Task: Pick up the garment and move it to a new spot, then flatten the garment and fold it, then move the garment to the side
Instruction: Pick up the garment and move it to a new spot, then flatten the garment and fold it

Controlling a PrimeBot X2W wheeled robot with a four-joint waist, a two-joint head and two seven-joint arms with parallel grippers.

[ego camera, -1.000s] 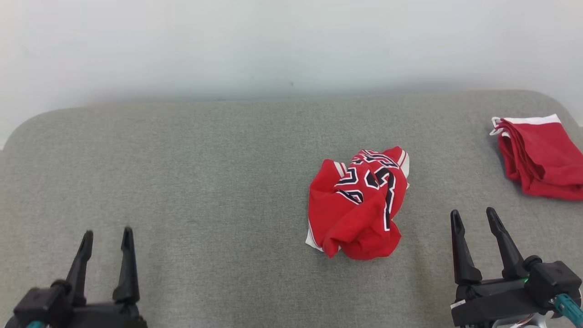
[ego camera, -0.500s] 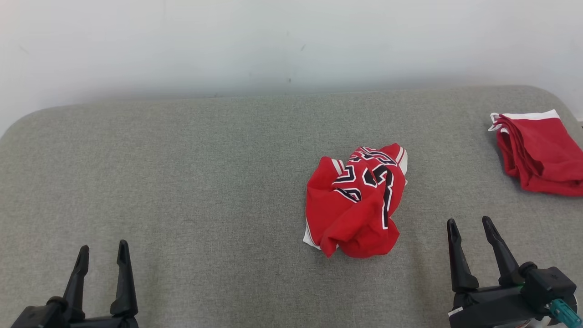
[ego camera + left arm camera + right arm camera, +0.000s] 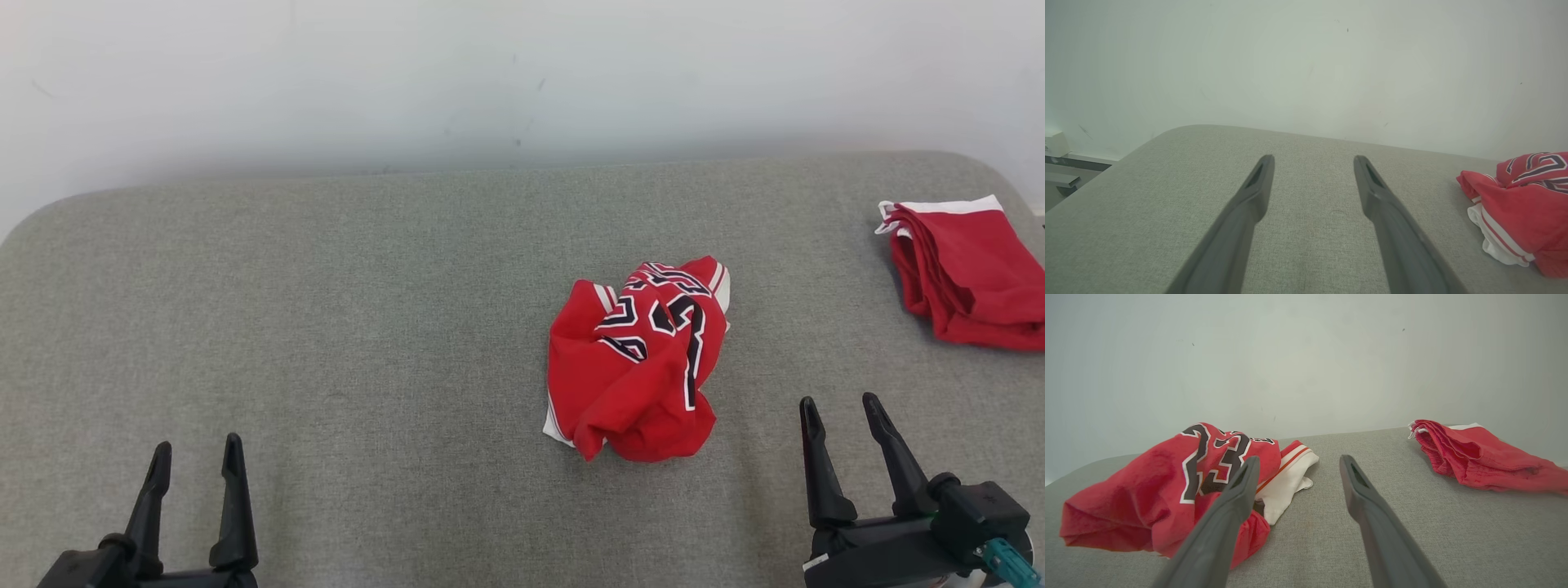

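The garment is a crumpled red jersey with black-and-white numbers and white trim, bunched right of centre on the grey padded surface. It also lies at the right edge of the left wrist view and at the left of the right wrist view. My left gripper stands open at the lower left, far from the garment, with only grey fabric between its fingers. At the lower right my right gripper is open and empty too, just right of the garment and apart from it.
A second red garment with white trim lies folded near the surface's far right edge. A pale wall rises behind the surface. The surface's back corners are rounded.
The head camera has tilted, so the whole picture shifted slightly. Both grippers sit lower in the view than a second ago. The garment has not moved on the surface.
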